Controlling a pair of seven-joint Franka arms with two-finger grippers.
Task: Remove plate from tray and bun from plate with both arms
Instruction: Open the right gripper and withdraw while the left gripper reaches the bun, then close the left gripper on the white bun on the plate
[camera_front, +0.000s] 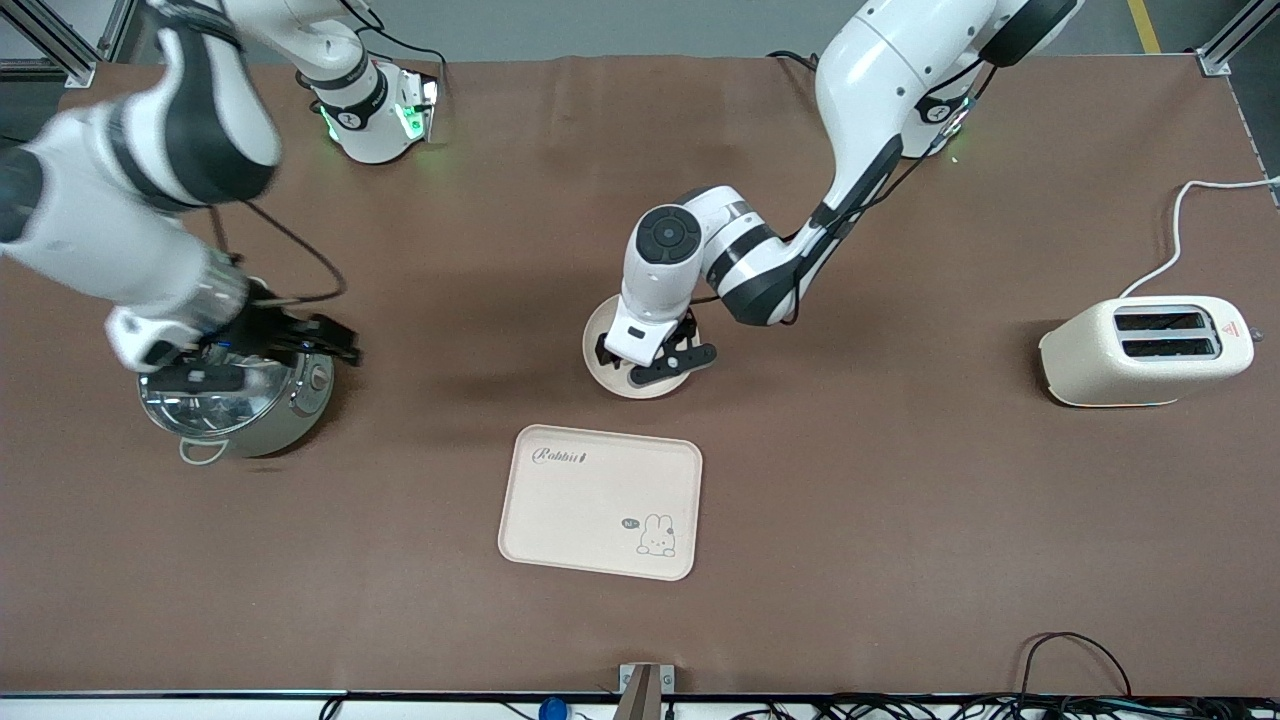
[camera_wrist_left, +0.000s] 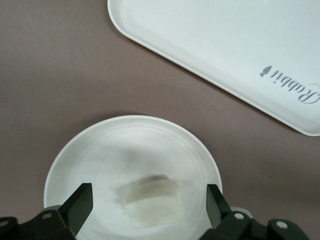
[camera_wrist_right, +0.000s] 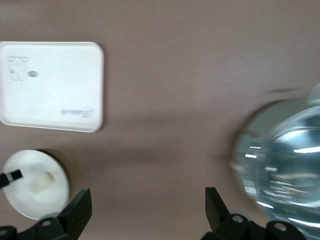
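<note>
The round cream plate (camera_front: 625, 388) sits on the brown table, farther from the front camera than the empty Rabbit tray (camera_front: 600, 500). My left gripper (camera_front: 660, 365) hovers low over the plate, open, and hides the bun in the front view. In the left wrist view the pale bun (camera_wrist_left: 152, 202) lies on the plate (camera_wrist_left: 125, 145) between my open fingers (camera_wrist_left: 80, 205), apart from both, with the tray's corner (camera_wrist_left: 225, 50) close by. My right gripper (camera_front: 295, 348) is open and empty over a steel pot (camera_front: 235, 405). The right wrist view shows the tray (camera_wrist_right: 50, 85), the plate (camera_wrist_right: 30, 195) and the bun (camera_wrist_right: 42, 181).
The steel pot stands toward the right arm's end of the table and shows in the right wrist view (camera_wrist_right: 285, 165). A cream toaster (camera_front: 1145, 350) with a white cable stands toward the left arm's end. Cables lie along the table's front edge.
</note>
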